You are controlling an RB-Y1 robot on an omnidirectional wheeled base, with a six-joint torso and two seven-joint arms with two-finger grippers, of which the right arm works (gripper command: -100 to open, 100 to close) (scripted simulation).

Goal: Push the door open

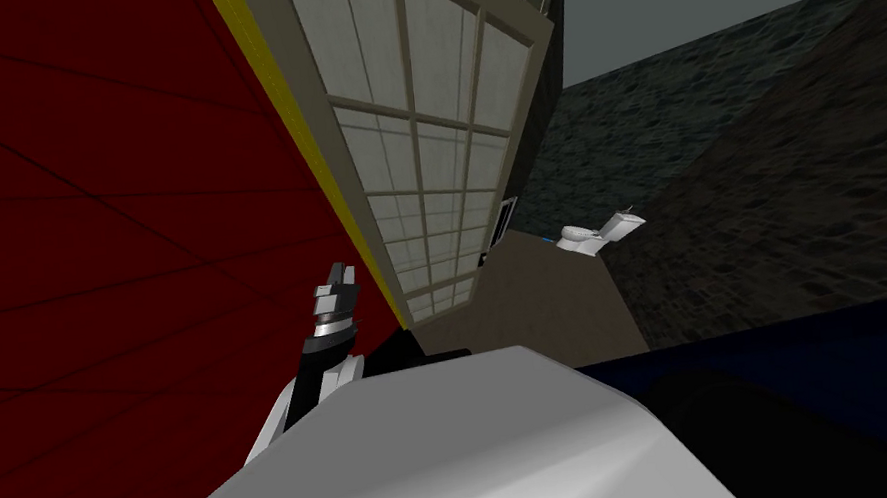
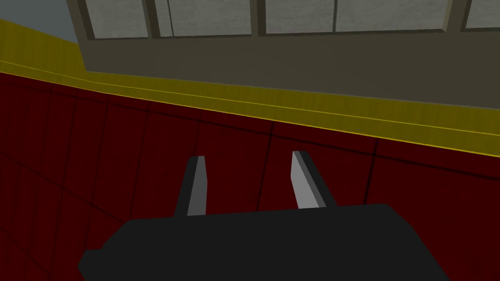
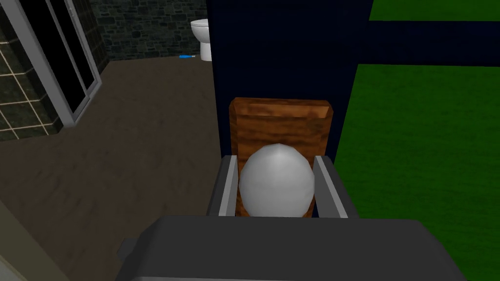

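Observation:
A dark blue door point(image 3: 283, 49) stands edge-on in the right wrist view, and its face to the right is green point(image 3: 425, 146). A round grey knob point(image 3: 276, 183) sits on a brown wooden plate point(image 3: 278, 119) on the door. My right gripper point(image 3: 276, 163) is shut on that knob, one finger pressed against each side. In the head view the door shows as a dark blue band point(image 1: 792, 351) at the lower right. My left gripper point(image 1: 336, 282) is raised on the left and stands open point(image 2: 246, 161) before a dark red wall point(image 2: 97, 156), holding nothing.
A grey paned frame point(image 1: 422, 142) with yellow trim point(image 2: 293, 110) borders the red wall. Past the door lie a brown floor point(image 3: 136, 136), dark stone walls, a white toilet point(image 1: 596, 234) and a small blue item point(image 3: 186, 56). A glass sliding panel point(image 3: 63, 63) stands on one side.

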